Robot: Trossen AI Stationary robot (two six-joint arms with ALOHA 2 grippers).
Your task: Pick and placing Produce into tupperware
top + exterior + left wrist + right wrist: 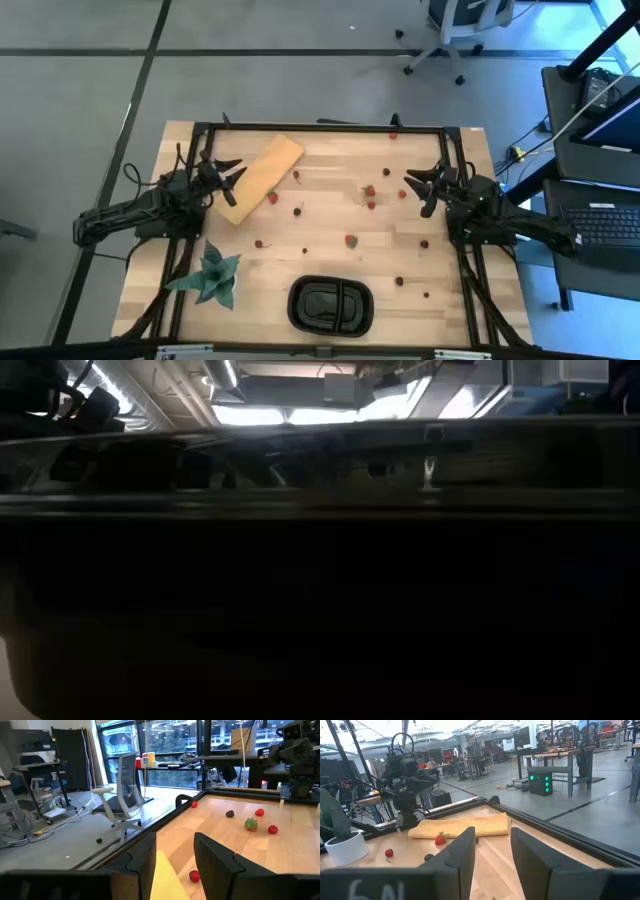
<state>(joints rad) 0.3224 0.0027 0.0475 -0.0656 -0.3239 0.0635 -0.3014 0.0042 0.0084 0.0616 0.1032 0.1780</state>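
The produce lies scattered over the wooden table: small strawberries (pixel 272 198) (pixel 370 190) (pixel 351 240) and dark berries (pixel 298 210) (pixel 424 243). The tupperware (pixel 331 304), a black glossy tray, sits at the table's near edge, in the middle. My left gripper (pixel 228 172) (pixel 174 850) hovers open over the left end of a folded tan cloth (pixel 260 180), with nothing between its fingers. My right gripper (pixel 425 185) (pixel 492 837) stands open at the table's right side, also with nothing in it. The low view is almost wholly dark.
A green spiky plant (pixel 212 275) stands near the front left corner. A black frame (pixel 320 127) runs around the table's edges. More fruit lies near the far right (pixel 259 812) (pixel 273 829). An office chair (pixel 455 30) stands on the floor beyond the far edge.
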